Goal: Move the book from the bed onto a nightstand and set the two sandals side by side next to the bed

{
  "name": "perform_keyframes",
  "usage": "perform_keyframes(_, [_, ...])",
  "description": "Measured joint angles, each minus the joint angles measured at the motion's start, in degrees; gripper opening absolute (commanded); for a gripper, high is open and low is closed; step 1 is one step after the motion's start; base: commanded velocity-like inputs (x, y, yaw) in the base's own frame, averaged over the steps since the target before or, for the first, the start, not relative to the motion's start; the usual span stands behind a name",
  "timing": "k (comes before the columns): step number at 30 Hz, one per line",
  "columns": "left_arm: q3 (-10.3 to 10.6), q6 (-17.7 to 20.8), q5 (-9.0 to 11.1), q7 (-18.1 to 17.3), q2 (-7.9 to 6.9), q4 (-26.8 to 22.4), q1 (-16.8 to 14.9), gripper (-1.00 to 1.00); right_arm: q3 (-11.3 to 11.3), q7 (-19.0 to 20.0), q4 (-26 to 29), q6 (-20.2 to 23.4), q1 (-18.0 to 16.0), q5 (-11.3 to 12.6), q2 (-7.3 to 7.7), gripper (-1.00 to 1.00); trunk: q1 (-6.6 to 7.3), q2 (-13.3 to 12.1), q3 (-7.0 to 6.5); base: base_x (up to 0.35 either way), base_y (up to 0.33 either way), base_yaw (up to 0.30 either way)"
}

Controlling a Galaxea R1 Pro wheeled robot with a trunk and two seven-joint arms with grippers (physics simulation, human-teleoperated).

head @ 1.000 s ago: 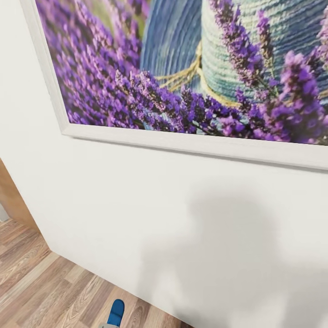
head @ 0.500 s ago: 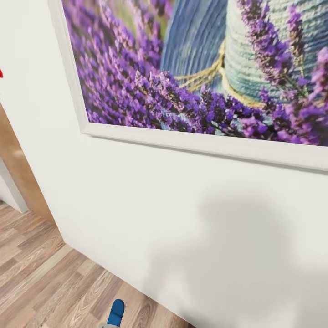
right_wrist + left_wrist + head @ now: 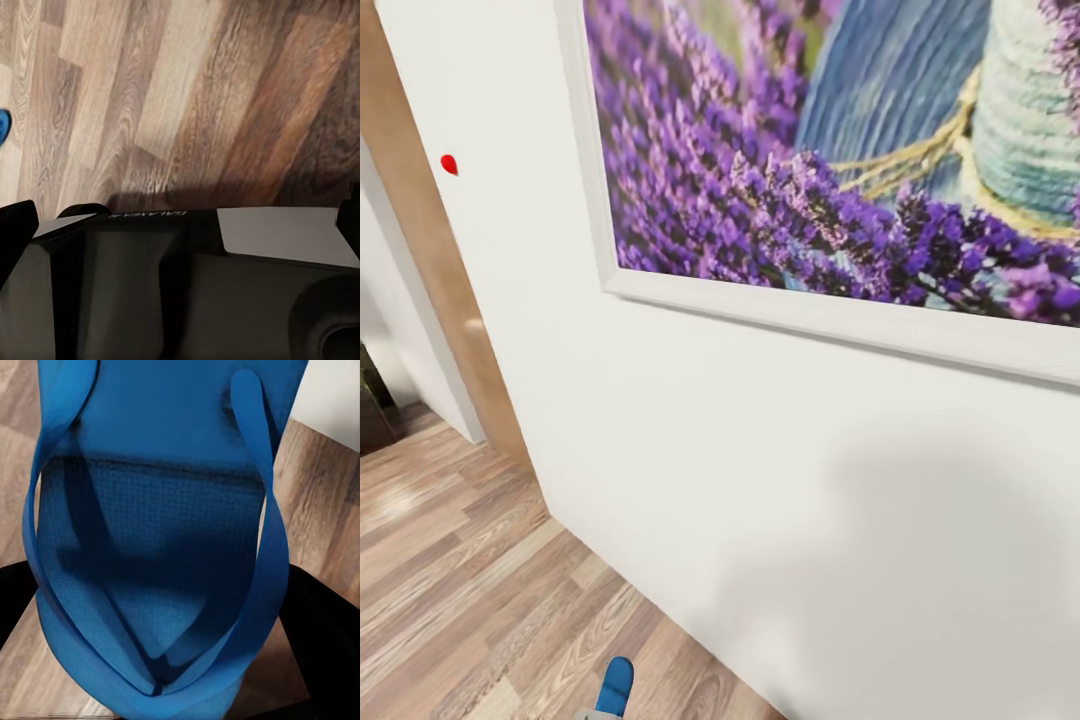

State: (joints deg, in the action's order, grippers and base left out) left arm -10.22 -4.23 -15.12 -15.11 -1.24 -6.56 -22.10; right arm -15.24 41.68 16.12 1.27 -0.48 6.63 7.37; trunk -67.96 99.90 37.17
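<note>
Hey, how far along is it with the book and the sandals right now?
Nothing looks finished in these views. In hand: one blue sandal, held close in the left gripper; its tip shows low in the head view. The robot faces a white wall with a lavender picture, so it seems in transit. Left: placing this sandal by the bed, the second sandal, and the book.

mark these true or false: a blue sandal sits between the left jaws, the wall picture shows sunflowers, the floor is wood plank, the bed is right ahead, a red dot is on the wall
1. A blue sandal sits between the left jaws: true.
2. The wall picture shows sunflowers: false, it shows purple lavender and a woven hat.
3. The floor is wood plank: true.
4. The bed is right ahead: false, a white wall faces the head camera.
5. A red dot is on the wall: true.
</note>
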Motion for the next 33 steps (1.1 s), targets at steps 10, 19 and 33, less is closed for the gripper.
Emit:
perform_keyframes(10, [0.0, -0.01, -0.01, 0.01, 0.01, 0.02, -0.01, -1.0, 0.01, 0.02, 0.02, 0.0, 0.03, 0.02, 0.0, 1.0, 0.0, 0.0, 0.0, 0.083, 0.0, 0.197])
perform_keyframes(19, [0.0, 0.01, 0.0, 0.0, 0.0, 0.01, 0.0, -1.0, 0.02, 0.05, 0.0, 0.0, 0.05, 0.0, 0.0, 1.0, 0.0, 0.0, 0.0, 0.004, 0.0, 0.126])
perform_keyframes(33, [0.0, 0.02, 0.0, -0.02, 0.0, 0.0, 0.0, -1.0, 0.02, 0.03, 0.0, 0.0, 0.02, 0.0, 0.0, 1.0, 0.0, 0.0, 0.0, 0.0, 0.0, 0.285])
